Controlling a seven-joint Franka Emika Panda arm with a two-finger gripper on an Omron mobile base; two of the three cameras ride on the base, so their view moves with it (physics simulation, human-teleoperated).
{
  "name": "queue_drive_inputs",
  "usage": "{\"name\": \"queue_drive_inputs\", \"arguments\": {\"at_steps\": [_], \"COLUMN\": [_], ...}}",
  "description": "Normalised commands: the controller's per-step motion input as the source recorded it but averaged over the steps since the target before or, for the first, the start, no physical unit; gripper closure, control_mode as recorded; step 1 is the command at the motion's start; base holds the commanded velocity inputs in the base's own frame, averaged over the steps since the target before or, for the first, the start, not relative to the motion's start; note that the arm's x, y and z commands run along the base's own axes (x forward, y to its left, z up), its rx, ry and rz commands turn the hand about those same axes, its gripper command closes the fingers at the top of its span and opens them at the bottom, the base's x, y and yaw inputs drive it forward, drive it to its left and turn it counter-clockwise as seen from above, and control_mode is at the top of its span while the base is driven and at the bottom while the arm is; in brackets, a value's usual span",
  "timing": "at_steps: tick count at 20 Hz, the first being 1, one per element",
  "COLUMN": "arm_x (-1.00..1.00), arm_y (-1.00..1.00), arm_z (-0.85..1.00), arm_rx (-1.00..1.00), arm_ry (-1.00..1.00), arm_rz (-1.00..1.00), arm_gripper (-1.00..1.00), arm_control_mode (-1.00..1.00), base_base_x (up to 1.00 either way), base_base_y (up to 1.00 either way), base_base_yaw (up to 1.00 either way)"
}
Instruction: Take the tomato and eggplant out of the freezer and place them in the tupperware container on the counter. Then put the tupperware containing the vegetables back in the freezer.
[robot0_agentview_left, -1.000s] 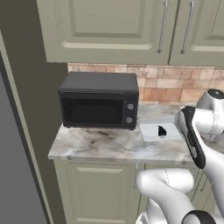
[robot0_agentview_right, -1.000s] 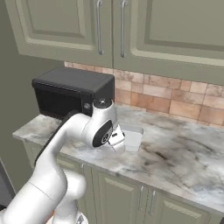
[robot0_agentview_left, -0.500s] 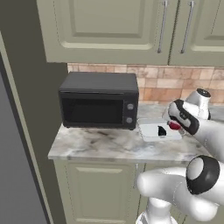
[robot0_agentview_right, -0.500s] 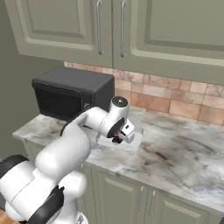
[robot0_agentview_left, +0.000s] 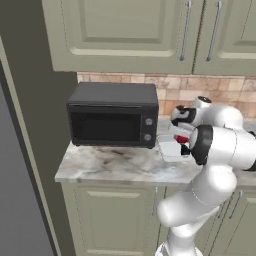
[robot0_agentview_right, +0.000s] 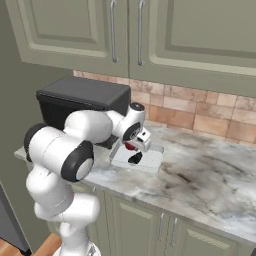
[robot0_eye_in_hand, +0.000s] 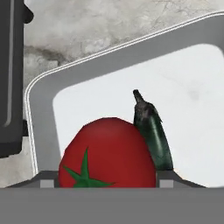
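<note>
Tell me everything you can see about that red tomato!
The tomato is round, shiny and deep red, with a green star-shaped stem patch on its skin. It looks smooth and whole. In the hand view it sits close to the camera, between the tips of the tool, over the pale tupperware container. The dark eggplant lies right beside it inside the container, seemingly touching it. From the base views it shows as a small red spot at the tool above the container. Whether it rests on the container floor cannot be told.

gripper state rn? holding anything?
Gripper: shut on the tomato, held over the tupperware container. The eggplant already lies in the container.
</note>
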Motion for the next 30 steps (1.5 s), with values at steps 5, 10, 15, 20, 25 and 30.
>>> {"name": "queue_drive_inputs", "arguments": {"at_steps": [5,10,15,20,25,30], "arm_x": [0.79,0.35,-0.01,-0.26,-0.15,-0.03], "arm_y": [0.01,0.00,0.00,0.00,0.00,0.00], "arm_z": [-0.63,-0.63,-0.58,-0.07,0.09,0.48], "arm_rx": [0.00,0.00,0.00,0.00,-0.01,-0.02], "arm_ry": [0.07,0.03,0.00,-0.02,0.00,-0.01], "arm_rz": [0.12,0.10,0.07,0.05,0.00,0.00], "arm_gripper": [1.00,1.00,-1.00,-1.00,-1.00,-1.00], "arm_control_mode": [-1.00,-1.00,-1.00,-1.00,-1.00,-1.00], "base_base_x": [0.00,0.00,0.00,0.00,0.00,0.00], "base_base_y": [0.00,0.00,0.00,0.00,0.00,0.00], "base_base_yaw": [0.00,0.00,0.00,0.00,0.00,0.00]}}
